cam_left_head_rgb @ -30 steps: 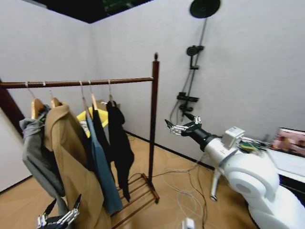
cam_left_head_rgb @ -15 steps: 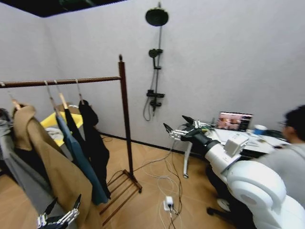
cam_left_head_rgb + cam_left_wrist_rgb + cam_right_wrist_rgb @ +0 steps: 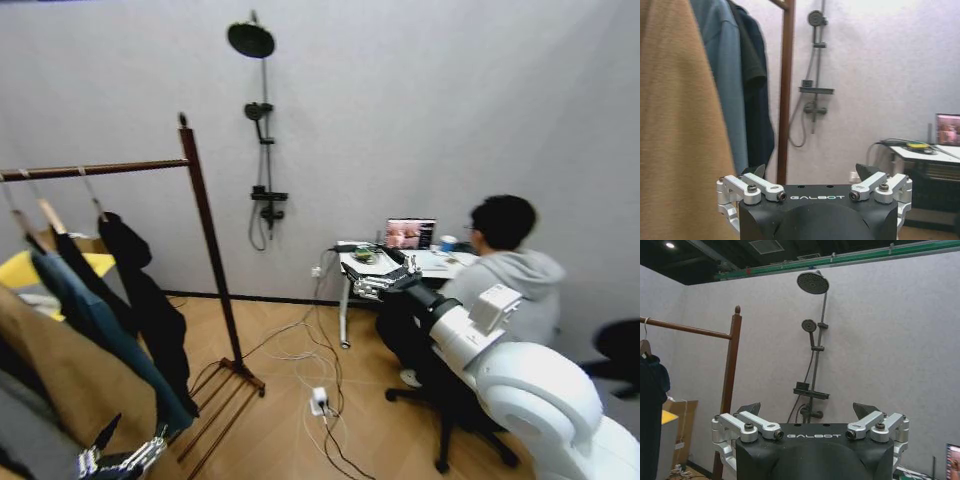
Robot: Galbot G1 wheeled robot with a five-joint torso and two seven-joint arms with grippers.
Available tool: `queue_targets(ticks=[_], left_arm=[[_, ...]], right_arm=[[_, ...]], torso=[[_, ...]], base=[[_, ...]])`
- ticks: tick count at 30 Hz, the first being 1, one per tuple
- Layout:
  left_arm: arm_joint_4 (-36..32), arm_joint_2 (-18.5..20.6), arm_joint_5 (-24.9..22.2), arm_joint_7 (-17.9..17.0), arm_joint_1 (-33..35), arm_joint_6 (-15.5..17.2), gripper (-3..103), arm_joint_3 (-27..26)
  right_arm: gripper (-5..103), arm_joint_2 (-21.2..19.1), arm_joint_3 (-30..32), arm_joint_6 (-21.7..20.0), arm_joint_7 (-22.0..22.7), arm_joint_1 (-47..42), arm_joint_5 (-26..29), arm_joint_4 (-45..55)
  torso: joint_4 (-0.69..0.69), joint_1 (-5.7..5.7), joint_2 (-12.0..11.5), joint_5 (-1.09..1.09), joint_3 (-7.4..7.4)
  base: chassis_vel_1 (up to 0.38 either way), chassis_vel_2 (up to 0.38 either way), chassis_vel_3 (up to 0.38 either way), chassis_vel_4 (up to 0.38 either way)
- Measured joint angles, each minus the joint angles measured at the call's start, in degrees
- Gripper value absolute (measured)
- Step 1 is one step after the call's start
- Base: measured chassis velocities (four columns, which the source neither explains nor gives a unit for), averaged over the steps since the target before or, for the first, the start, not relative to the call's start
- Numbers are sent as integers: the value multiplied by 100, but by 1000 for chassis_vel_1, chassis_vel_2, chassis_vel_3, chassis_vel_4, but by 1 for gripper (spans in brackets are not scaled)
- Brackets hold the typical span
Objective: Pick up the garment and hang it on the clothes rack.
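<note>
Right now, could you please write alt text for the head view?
A black jacket hangs at the end of a dark wooden clothes rack on the left, while the right claw reaches forward, open and empty. The left claw sits low by the coats.

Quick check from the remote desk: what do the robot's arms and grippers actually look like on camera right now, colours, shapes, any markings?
The right arm is glossy white with bulky rounded shells, narrowing to a black ribbed wrist. Both the right gripper and the left gripper have a black body lettered GALBOT in white, silver metal linkages with dark bolts, and black pointed fingertips.
</note>
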Motion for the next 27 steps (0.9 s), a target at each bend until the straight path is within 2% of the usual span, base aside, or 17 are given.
queue_targets(ticks=[7, 13, 27], left_arm=[[0, 0, 0, 1, 0, 0, 100, 0], [0, 0, 0, 0, 0, 0, 100, 0], [0, 0, 0, -1, 0, 0, 100, 0]], right_arm=[[100, 45, -64, 0, -5, -33, -48, -1], [100, 134, -96, 44, -100, -224, -305, -8], [100, 284, -186, 89, -190, -387, -598, -138]], torso=[[-1, 0, 0, 1, 0], [3, 0, -1, 0, 1], [2, 0, 0, 0, 1]], base=[[77, -161, -262, 12], [176, -87, -154, 93], [163, -90, -162, 89]])
